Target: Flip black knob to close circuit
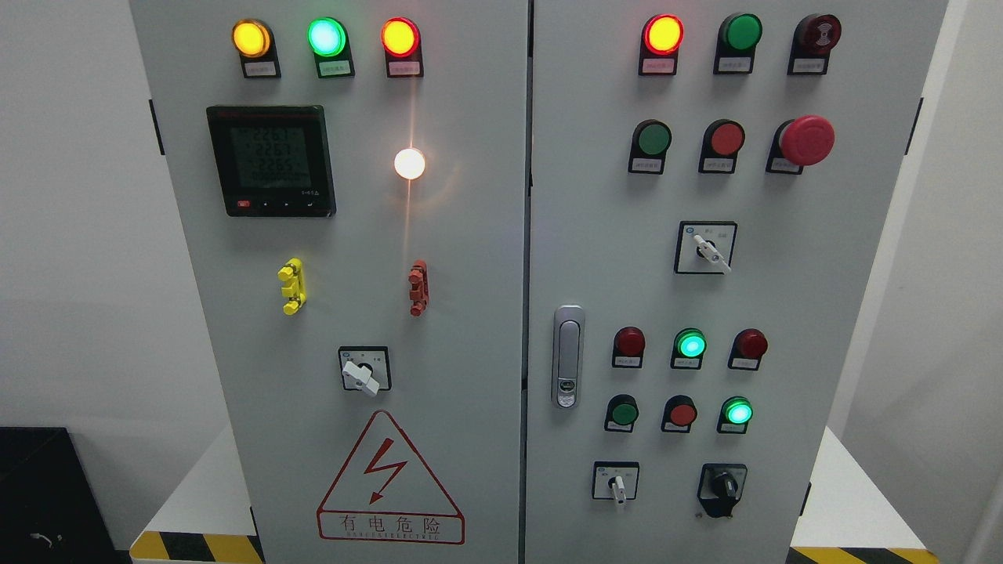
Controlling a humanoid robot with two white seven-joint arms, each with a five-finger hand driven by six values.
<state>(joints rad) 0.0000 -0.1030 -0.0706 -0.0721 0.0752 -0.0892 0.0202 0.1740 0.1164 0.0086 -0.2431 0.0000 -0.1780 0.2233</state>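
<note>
No robot hand is in view, so its state cannot be told; the small black rotary knob [722, 487] sits just right of a white-handled selector switch [617, 484], risking a wrong-switch grab.

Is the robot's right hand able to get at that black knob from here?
Probably yes: the black knob sits uncovered low on the right door, nothing before it. But neither hand is in view, so reach is a guess.

Single head view, close, facing grey electrical cabinet [470, 258] front square-on, angled slightly downward; two doors fill frame.
</note>
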